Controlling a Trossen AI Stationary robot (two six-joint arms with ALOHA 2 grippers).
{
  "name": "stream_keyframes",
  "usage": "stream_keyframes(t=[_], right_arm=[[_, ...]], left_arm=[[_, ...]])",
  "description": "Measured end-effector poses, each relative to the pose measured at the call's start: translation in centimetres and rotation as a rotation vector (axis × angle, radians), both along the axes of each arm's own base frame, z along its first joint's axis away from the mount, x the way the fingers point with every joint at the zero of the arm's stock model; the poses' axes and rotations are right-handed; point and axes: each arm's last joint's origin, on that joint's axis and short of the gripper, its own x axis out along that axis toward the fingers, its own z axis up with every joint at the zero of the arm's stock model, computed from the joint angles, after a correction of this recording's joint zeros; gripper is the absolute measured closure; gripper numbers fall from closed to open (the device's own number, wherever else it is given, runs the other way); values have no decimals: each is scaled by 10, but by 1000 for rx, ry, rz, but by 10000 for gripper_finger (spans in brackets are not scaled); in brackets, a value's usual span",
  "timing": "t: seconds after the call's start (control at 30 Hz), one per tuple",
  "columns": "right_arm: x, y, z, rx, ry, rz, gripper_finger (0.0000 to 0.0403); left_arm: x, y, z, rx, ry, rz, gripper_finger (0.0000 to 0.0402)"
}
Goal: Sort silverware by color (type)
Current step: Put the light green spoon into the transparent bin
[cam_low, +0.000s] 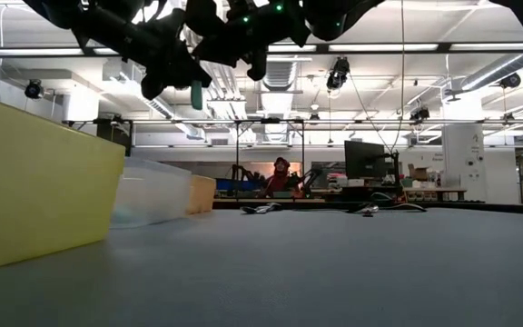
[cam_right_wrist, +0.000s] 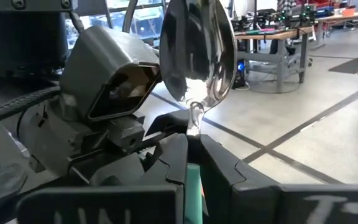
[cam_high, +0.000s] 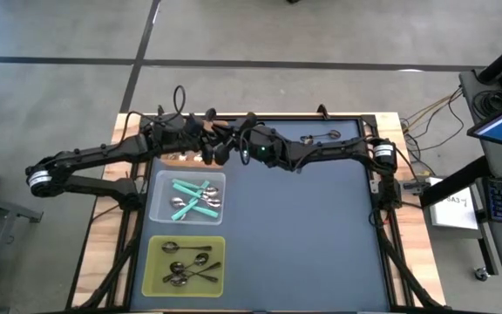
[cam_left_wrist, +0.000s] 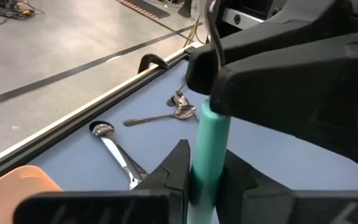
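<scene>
Item: teal-handled spoon [cam_left_wrist: 207, 146], in transfer between two tools above the far edge of the table [cam_high: 321, 227].

Step in hand: a hand-over, judged from both tools being set on one spoon. The right tool [cam_right_wrist: 192, 163] is pinched narrow on the spoon at the neck, the shiny bowl standing up just beyond its fingertips. The left tool [cam_left_wrist: 201, 180] is closed narrow around the teal handle, directly opposite the right tool and nearly touching it. The spoon is held clear of the table between them.

Remaining stock: at least four spoons [cam_left_wrist: 160, 117] are seen lying on the table beyond the left tool, near the raised table edge. An orange tray [cam_left_wrist: 17, 183] is just beside the left tool, its contents not visible.

Sorted stock: teal-handled spoons are held in the clear tray [cam_high: 187, 197], nearer than both tools; silver spoons are held in the yellow-green tray [cam_high: 184, 264], nearer still.

Next move, as judged: the right tool is to be opened so that the spoon is left with the left tool alone, and the spoon is then to be carried to the clear tray. A firm hold on the smooth handle is called for before release, lest the spoon slip or swing.
</scene>
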Motion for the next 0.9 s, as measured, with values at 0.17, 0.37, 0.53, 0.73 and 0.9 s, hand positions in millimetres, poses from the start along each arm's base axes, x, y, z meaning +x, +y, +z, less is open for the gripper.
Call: stream_keyframes(t=[0.17, 0.37, 0.53, 0.73, 0.9], right_arm=[[1, -6, 8, 30, 50, -3, 380], [-11, -23, 30, 155, 342, 18, 329], [-30, -29, 51, 187, 614, 42, 292], [-60, -30, 50, 262, 931, 23, 281], [-73, -30, 28, 342, 1107, -7, 291]], left_arm=[[-1, 0, 1, -5, -2, 0, 378], [-3, -1, 3, -24, 63, -13, 379], [-13, -6, -1, -38, 292, -69, 379], [-39, -20, -16, -134, 677, -208, 379], [-56, -30, -27, -247, 858, -299, 379]])
